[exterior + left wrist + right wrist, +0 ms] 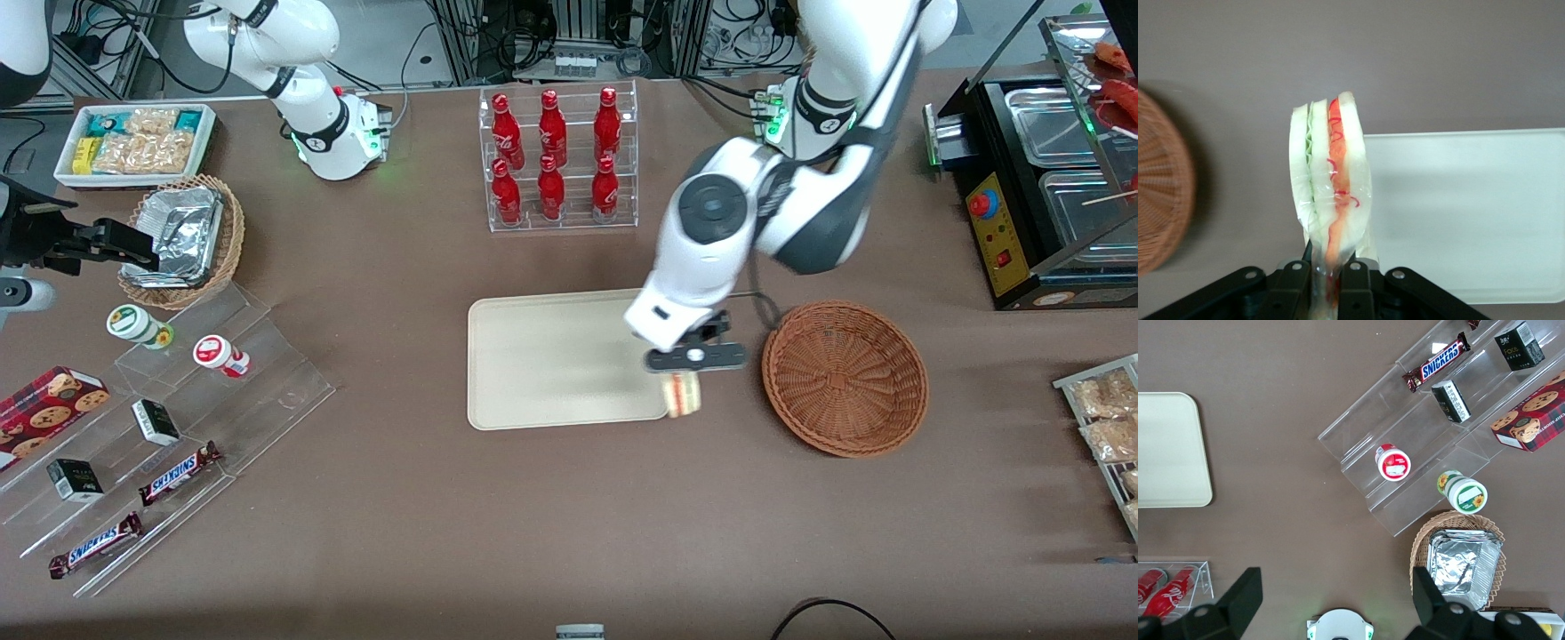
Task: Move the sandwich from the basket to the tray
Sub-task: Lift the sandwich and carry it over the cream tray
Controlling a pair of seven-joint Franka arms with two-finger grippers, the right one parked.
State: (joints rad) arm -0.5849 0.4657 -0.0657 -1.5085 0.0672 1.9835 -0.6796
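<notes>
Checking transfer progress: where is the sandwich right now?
The sandwich is out of the basket, clamped in the gripper, and hangs over the tray corner nearest the basket, by the front view.

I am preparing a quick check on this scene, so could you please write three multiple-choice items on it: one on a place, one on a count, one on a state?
1. Where is the sandwich?
A. In the basket
B. Held at the tray's edge nearest the basket
C. Lying on the rack of bottles

2. How many red bottles stand in the clear rack?
A. Four
B. Six
C. Nine

3. What is the state of the tool?
A. Shut on the sandwich
B. Open above the tray
C. Open inside the basket

Answers:
1 B: the sandwich hangs at the edge of the tray, and the basket holds nothing.
2 B: two rows of three.
3 A: the wrist view shows both fingers pinching the wedge.
</notes>
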